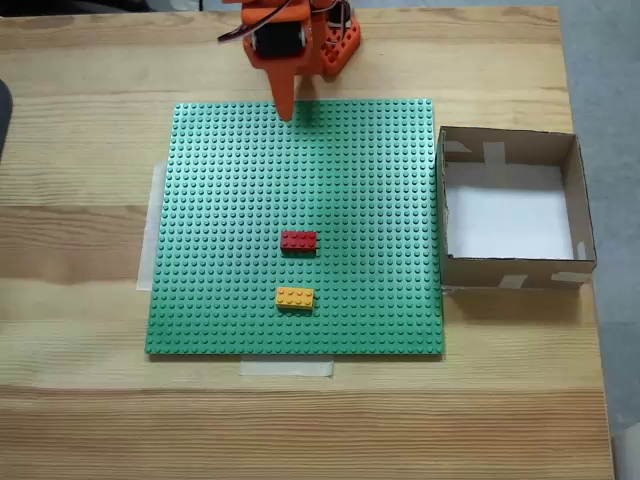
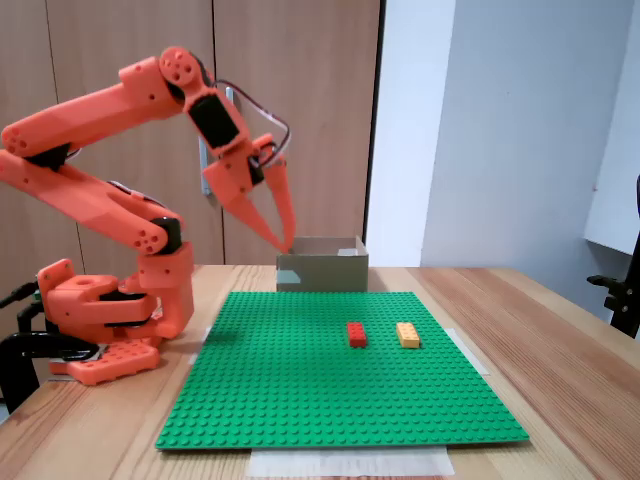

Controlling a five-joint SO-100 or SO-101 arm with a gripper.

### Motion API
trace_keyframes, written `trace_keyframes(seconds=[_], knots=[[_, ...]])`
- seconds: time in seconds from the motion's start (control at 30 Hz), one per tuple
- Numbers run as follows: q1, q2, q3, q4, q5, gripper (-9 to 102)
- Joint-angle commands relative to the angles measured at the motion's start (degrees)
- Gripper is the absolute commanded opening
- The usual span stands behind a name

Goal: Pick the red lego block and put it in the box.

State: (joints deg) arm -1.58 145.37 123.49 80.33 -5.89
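The red lego block (image 1: 299, 241) (image 2: 356, 334) lies flat near the middle of the green baseplate (image 1: 230, 180) (image 2: 300, 400). The brown cardboard box (image 1: 575, 200) (image 2: 322, 271), white inside, stands against the baseplate's right edge in a fixed view looking down. My orange gripper (image 1: 287, 113) (image 2: 286, 246) hangs in the air over the baseplate's far edge, well away from the block. Its fingers point down, meet at the tips and hold nothing.
A yellow-orange brick (image 1: 294, 297) (image 2: 408, 334) of the same size lies on the baseplate just beside the red one. The arm's base (image 2: 110, 300) stands on the wooden table (image 1: 80, 420) behind the baseplate. Pale tape strips hold the plate's edges.
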Motion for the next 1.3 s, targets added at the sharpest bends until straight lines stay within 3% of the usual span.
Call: trace_keyframes(seconds=[0.0, 0.57, 0.87, 1.27], knots=[[0.7, -8.26, -6.5, -3.25, 0.62, -1], [-1.85, -30.23, -20.21, -4.92, 4.83, -1], [-0.26, -30.15, -18.46, -4.75, 2.55, -1], [-0.09, -30.23, -10.63, -12.83, 2.55, -1]])
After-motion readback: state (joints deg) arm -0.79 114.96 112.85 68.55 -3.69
